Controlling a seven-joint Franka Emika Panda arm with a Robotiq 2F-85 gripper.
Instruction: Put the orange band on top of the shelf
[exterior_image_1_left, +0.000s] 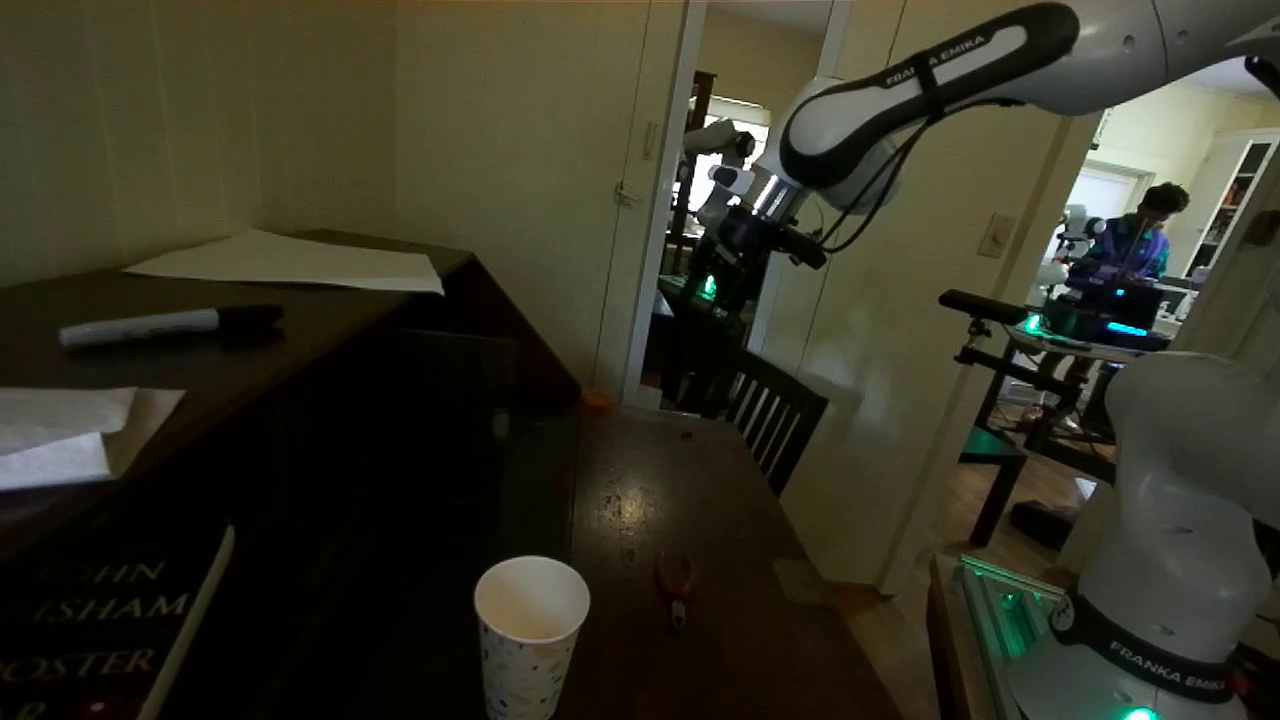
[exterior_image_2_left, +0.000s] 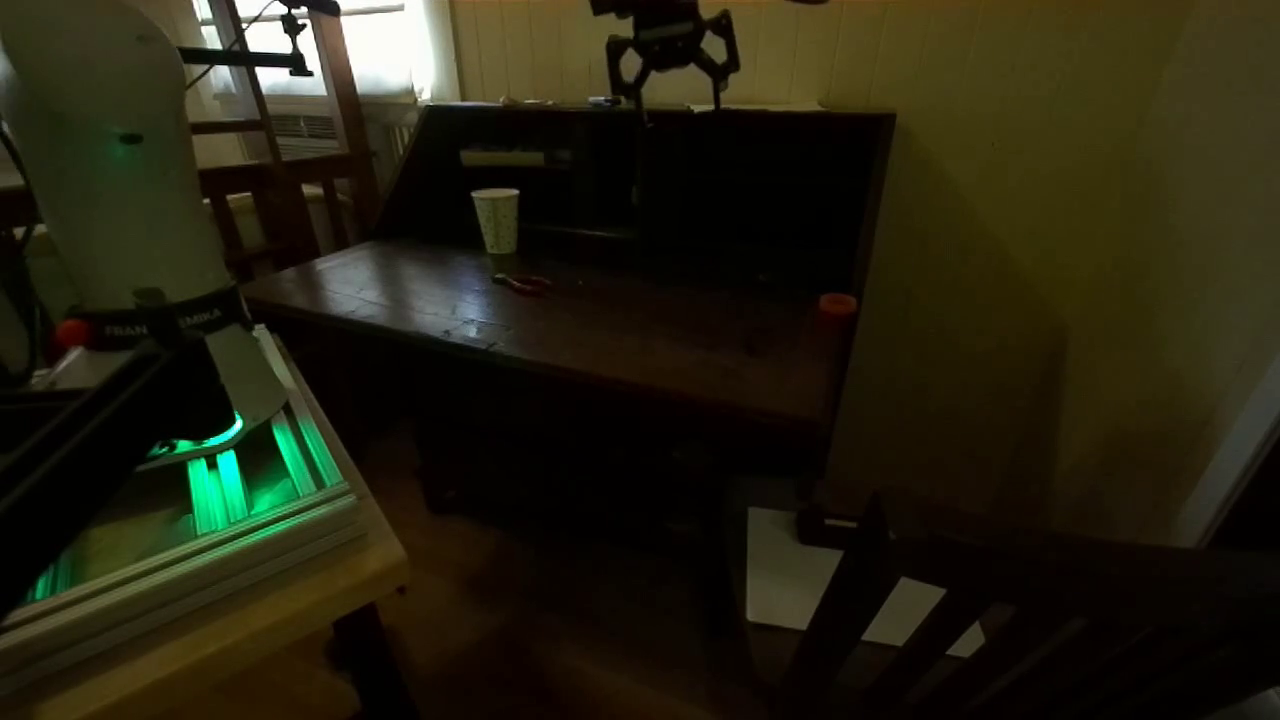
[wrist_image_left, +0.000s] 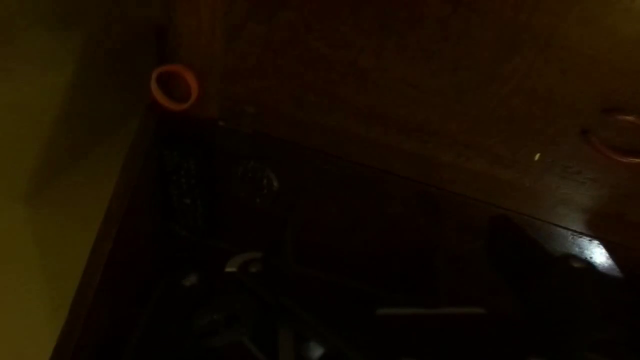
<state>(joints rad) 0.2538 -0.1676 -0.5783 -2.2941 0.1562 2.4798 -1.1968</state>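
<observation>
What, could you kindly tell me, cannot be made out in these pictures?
Orange band: in an exterior view, too small and dim to show its opening clearly.
Shelf: in an exterior view, deep shadow hides what most of its compartments hold.
Book: in an exterior view, the left and bottom edges cut off part of its cover.
Pliers: in the wrist view, cut off by the right edge, with only bits of handle showing.

Exterior views share the surface (exterior_image_1_left: 650, 490), seen lengthwise and, farther off, over its front edge (exterior_image_2_left: 600, 370). The wrist view looks down on it.
</observation>
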